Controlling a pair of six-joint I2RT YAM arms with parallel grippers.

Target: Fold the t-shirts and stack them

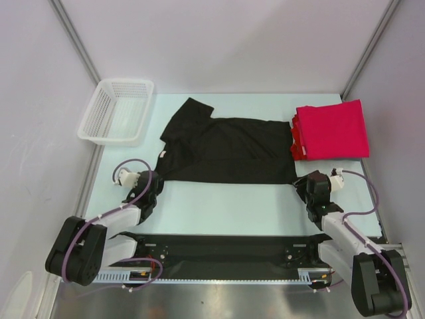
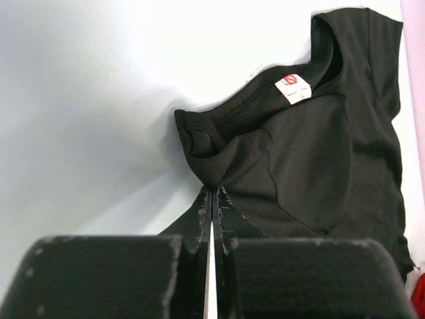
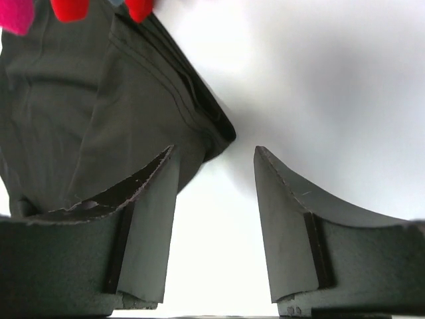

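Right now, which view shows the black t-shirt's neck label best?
Left wrist: the white label shows close and clear at the black t-shirt collar. Top external gives a tiny white speck; right wrist, none.

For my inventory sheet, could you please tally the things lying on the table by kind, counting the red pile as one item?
black t-shirt: 1
pile of folded red t-shirts: 1 (the shirts in it cannot be counted)
white mesh basket: 1
Total: 3
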